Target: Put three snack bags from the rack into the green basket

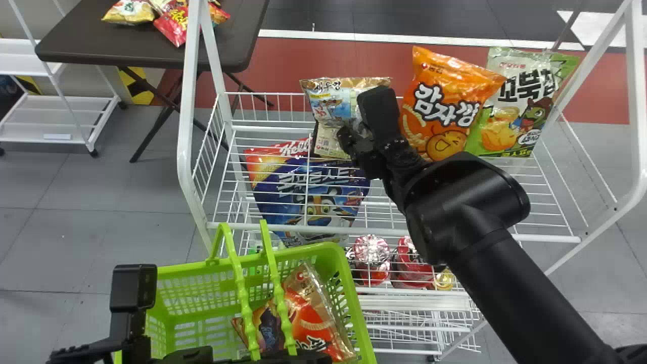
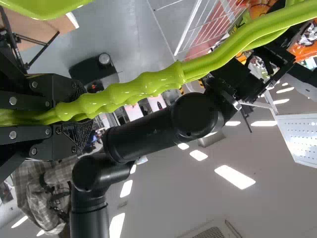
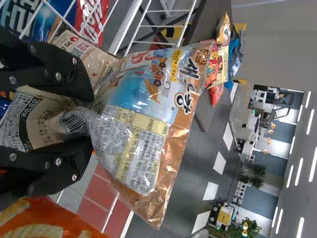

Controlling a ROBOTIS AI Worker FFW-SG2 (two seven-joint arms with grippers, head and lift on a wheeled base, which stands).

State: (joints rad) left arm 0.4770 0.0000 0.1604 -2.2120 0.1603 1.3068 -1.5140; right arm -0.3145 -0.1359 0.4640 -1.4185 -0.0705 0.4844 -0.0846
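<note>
Right gripper [image 3: 89, 119] grasped copper-and-blue snack bag [image 3: 143, 119] at rack [image 1: 374, 231], 1 o'clock from green basket [image 1: 355, 303]; left gripper [image 2: 83, 118] clenched basket handles [image 2: 136, 87]. At least 1 orange-and-brown bag [image 1: 313, 308] lay inside; 3-bag transfer was incomplete.

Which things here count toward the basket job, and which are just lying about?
Part of the job:
- green basket, handles in the left gripper
- silver-blue snack bag, between the right gripper's fingers
- orange-brown bag in the basket
- rack

Just lying about:
- dark table with snack bags
- white shelf unit
</note>
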